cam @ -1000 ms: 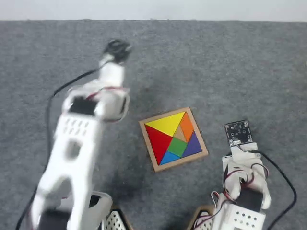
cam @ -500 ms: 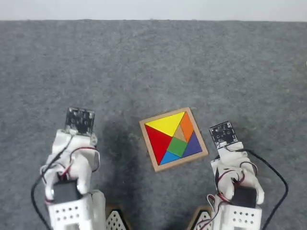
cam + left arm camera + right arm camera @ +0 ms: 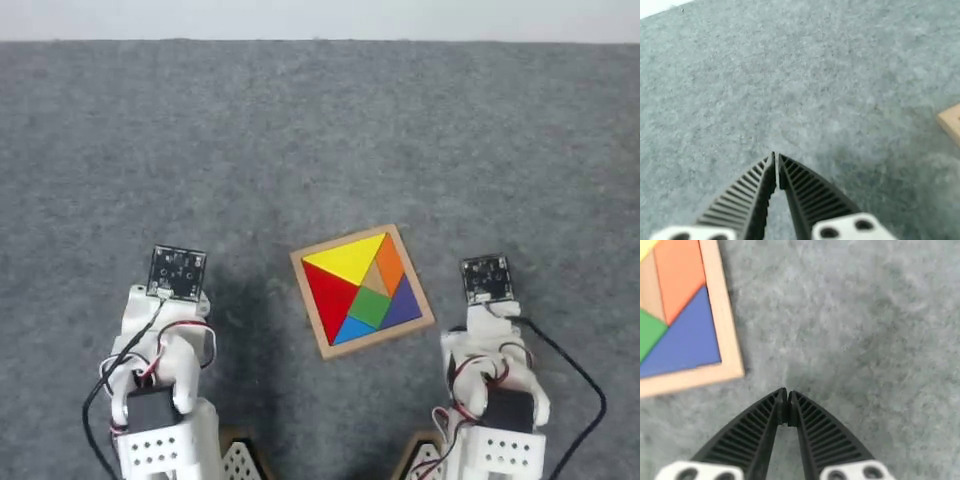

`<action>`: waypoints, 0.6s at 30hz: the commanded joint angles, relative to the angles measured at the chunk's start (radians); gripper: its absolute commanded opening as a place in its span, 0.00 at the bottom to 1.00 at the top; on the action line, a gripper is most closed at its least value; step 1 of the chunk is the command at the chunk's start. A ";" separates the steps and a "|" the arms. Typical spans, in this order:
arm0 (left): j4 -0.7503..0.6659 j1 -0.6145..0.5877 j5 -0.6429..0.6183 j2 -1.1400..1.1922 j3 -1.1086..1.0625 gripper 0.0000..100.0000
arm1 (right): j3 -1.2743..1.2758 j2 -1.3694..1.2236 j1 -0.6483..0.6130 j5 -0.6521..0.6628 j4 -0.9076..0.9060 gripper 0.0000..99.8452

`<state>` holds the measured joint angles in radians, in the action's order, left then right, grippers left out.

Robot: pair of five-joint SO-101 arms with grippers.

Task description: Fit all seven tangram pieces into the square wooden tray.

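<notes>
The square wooden tray (image 3: 315, 301) lies tilted in the middle of the grey mat, holding yellow, red, orange, green, light blue, dark blue and plain wood tangram pieces (image 3: 361, 284) laid flat. Both arms are folded back at the near edge, one on each side of the tray. My left gripper (image 3: 776, 159) is shut over bare mat, with a tray corner (image 3: 951, 122) off to one side. My right gripper (image 3: 787, 394) is shut with nothing in it, just off the tray's corner (image 3: 732, 371), beside the dark blue piece (image 3: 687, 340).
The grey mat (image 3: 320, 140) stretches wide behind the tray to a pale strip at the far edge. The left arm (image 3: 160, 370) and right arm (image 3: 492, 370) occupy the near corners.
The left arm has pulled back from its far reach beyond the tray and folded down at the near left. The right arm shifted slightly at the near right.
</notes>
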<state>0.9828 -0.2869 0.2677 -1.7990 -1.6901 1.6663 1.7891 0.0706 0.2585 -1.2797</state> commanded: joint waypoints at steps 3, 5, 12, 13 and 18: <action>0.063 -0.003 0.009 -0.015 0.007 0.01 | 0.017 0.015 -0.004 -0.012 -0.024 0.01; 0.061 -0.003 0.009 -0.015 0.007 0.01 | 0.017 0.015 -0.004 -0.012 -0.024 0.01; 0.068 -0.008 0.012 -0.015 0.007 0.01 | 0.017 0.015 -0.004 -0.012 -0.024 0.01; 0.068 -0.008 0.012 -0.014 0.007 0.01 | 0.017 0.015 -0.004 -0.012 -0.024 0.01; 0.069 -0.008 0.012 -0.014 0.007 0.01 | 0.017 0.015 -0.004 -0.012 -0.024 0.01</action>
<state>1.0395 -0.2869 0.2677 -1.7990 -1.6901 1.6663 1.7891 0.0690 0.2585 -1.2950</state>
